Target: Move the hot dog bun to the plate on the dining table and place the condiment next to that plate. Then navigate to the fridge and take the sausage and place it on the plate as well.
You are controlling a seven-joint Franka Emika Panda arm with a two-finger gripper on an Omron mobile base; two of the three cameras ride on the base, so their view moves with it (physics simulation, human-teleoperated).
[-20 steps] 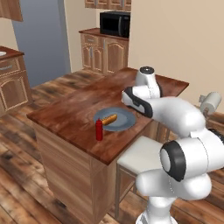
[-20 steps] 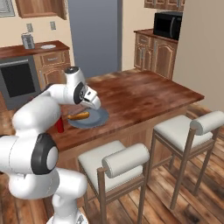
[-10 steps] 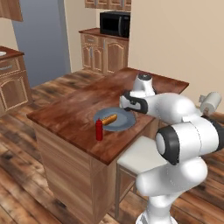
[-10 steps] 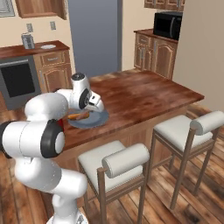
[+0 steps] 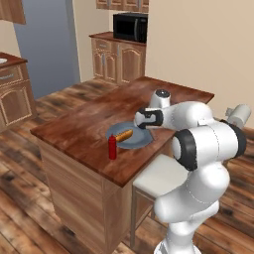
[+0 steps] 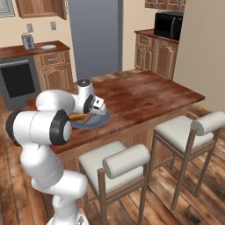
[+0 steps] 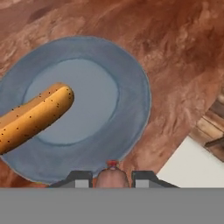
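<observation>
Left base view: on the dining table I see first the condiment, standing upright just beside the plate. The hot dog bun lies on the plate. To the right, the gripper hangs over the plate's far edge. In the hand view its fingers pinch the sausage.
</observation>
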